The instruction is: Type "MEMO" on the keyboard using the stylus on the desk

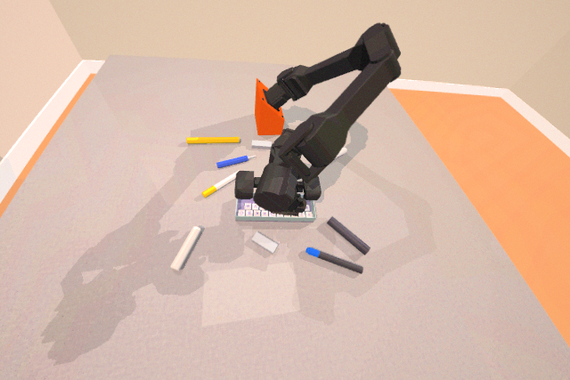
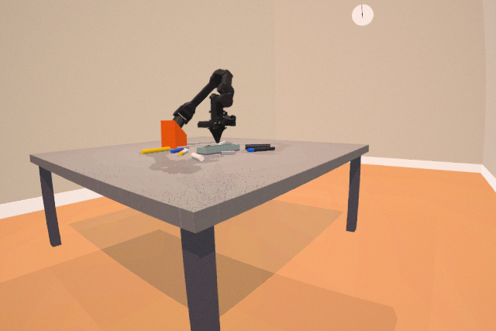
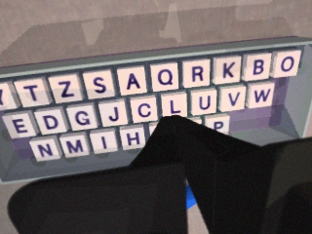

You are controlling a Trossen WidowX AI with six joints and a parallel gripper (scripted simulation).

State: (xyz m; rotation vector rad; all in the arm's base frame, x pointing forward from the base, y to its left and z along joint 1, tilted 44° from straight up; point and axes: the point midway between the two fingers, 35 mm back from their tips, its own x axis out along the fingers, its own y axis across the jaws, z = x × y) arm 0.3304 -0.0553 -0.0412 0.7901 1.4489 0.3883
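The keyboard lies in the middle of the desk, with white keys in a scrambled order. In the wrist view M is in the bottom row at the left, E is at the left of the middle row, and O is at the top right. My gripper points down over the keyboard, its tips over the bottom row below L. It is shut, with nothing between its fingers. A small blue patch shows under the fingers. A blue stylus lies behind the keyboard, to the left of the arm.
An orange holder stands at the back. Around the keyboard lie a yellow marker, a blue stylus, a white-and-yellow pen, a white cylinder, a grey block, a dark bar and a blue-capped dark pen.
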